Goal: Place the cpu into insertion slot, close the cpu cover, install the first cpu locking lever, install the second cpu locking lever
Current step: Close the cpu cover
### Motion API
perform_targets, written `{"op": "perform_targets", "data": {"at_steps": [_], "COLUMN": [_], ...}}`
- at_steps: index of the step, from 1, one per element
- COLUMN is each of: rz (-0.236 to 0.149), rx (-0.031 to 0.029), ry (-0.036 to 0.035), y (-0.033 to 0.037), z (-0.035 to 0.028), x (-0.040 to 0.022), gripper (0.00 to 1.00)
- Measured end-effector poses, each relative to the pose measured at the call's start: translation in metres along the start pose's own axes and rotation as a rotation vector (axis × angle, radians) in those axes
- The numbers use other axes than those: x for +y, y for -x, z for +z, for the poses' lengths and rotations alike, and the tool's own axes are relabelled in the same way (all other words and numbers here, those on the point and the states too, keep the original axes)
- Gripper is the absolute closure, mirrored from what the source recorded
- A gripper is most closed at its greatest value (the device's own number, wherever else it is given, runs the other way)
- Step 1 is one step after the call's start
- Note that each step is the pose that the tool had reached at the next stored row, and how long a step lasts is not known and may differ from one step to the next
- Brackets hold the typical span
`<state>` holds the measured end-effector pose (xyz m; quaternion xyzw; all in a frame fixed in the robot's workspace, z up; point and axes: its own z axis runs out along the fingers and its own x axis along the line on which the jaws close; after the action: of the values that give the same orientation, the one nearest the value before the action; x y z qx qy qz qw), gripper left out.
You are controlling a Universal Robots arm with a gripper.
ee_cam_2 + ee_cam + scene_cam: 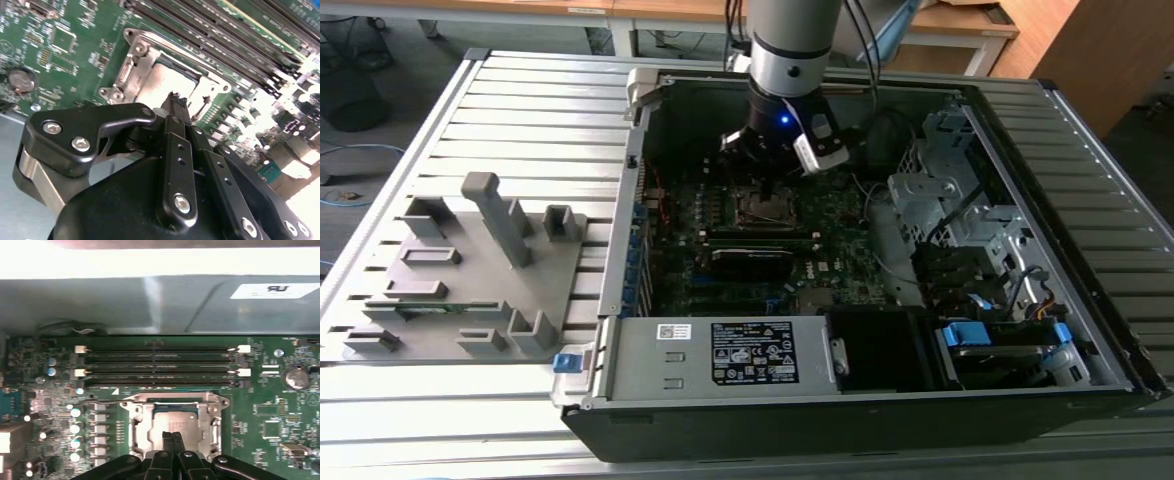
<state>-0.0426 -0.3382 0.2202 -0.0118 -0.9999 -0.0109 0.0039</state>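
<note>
First wrist view; cpu [176, 416] (socketed), just nr gripper [172, 436]

A ribbed grey metal table [520, 110] of long parallel slats spans most of the exterior view. Beyond its far edge stand pale wooden desks [680, 10] on white metal legs [978, 58]. At the exterior view's far right is a brown wooden cabinet [1087, 50]. At its far left, a black wastebasket [350, 90] sits on the grey floor [414, 45], with a blue cable [374, 150] lying near it. The light is uneven, with bright glare on the table's left.
</note>
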Motion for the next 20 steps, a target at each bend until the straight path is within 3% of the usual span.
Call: {"op": "perform_targets", "data": {"at_steps": [13,16,20], "rz": [0.000,0.000,0.000], "rx": [-0.0005,-0.0071,-0.0104], "ry": [0.0000,0.0000,0.0002], "y": [0.0041,0.0042,0.0040], "z": [0.0003,0.0009,0.0015], "x": [0.0001,0.0001,0.0001], "gripper": [0.89,0.89,0.89]}}
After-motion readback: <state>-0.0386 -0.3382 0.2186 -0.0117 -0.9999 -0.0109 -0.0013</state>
